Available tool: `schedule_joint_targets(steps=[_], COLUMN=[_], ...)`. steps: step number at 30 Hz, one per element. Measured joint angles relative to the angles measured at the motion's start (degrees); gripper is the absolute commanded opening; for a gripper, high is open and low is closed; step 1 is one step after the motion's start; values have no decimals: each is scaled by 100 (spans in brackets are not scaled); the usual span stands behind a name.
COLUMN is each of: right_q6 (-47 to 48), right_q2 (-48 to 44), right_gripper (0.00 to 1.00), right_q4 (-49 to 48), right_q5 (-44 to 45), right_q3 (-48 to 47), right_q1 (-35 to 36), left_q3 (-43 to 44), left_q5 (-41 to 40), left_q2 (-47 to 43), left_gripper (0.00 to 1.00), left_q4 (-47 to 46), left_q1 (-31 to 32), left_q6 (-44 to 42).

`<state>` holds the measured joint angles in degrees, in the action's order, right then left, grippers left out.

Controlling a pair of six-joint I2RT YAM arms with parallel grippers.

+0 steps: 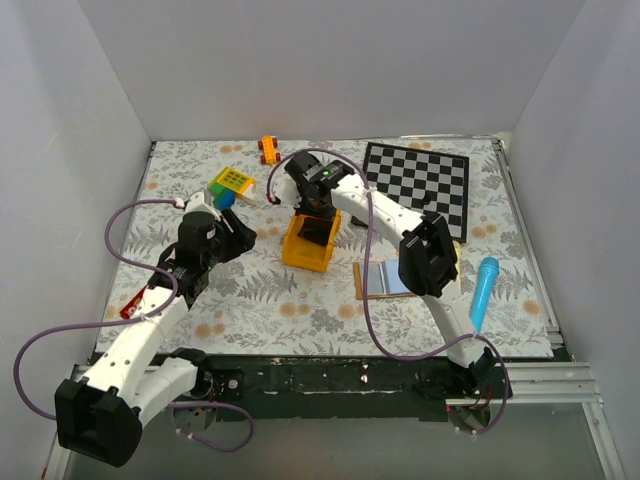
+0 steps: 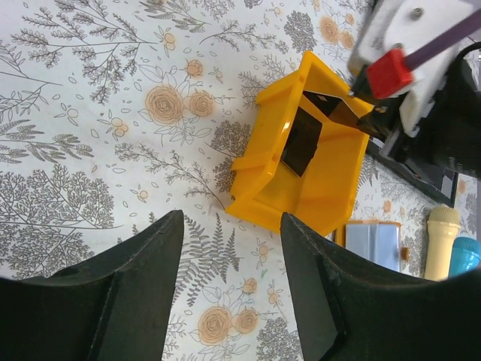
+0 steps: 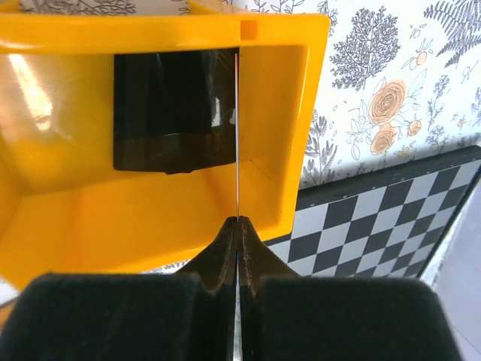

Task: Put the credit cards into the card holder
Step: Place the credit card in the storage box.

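Observation:
One black credit card (image 3: 174, 109) lies inside the card holder, the yellow bin (image 3: 90, 218); it also shows in the left wrist view (image 2: 301, 143). My right gripper (image 3: 238, 219) is shut on a second credit card (image 3: 237, 135), seen edge-on as a thin line over the bin. From the left wrist this held card (image 2: 340, 113) hangs tilted above the bin's far side. A tan-edged board (image 1: 385, 278) lies right of the bin, with grey and pale blue panels. My left gripper (image 2: 231, 226) stands open and empty over the floral cloth, left of the bin.
A black-and-white chequered board (image 1: 420, 180) lies at the back right. A blue and a cream microphone toy (image 1: 484, 290) rest right of the tan-edged board. An orange toy car (image 1: 268, 149) and a yellow-green block (image 1: 230, 183) sit at the back left. White walls enclose the table.

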<state>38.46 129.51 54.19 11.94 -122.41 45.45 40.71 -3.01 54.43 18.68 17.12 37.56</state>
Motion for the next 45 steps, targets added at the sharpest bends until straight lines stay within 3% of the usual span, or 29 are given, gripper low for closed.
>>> schedule_joint_targets(steps=[3,11,12,18,20,22,28,36,45], right_q6=[59,33,-4,-286,-389,-496,-992,-1281,-1440], right_q2=[238,621,621,507,356,164,-343,-109,297], right_gripper=[4,54,56,58,50,50,50,50,50], right_q4=[7,15,15,-26,-66,-157,-920,-1497,-1528], right_q5=[326,791,774,293,92,-76,-855,-1244,-2015], right_q3=[-162,-197,-197,-131,-42,52,588,754,238], right_q1=[59,190,192,199,197,192,28,-280,-280], left_q3=[0,0,0,0,-2,-4,-4,-4,-7], left_q5=[-2,4,4,44,55,68,74,90,337], left_q2=[-81,-138,-138,-138,-138,-138,-136,-24,334], left_gripper=[54,55,55,55,55,55,55,56,56], left_q4=[50,59,59,44,15,11,11,-92,-293], left_q1=[-33,-101,-118,-157,-166,-166,-179,-251,-280], left_q6=[-33,-98,-101,-103,-103,-101,-101,-116,-90])
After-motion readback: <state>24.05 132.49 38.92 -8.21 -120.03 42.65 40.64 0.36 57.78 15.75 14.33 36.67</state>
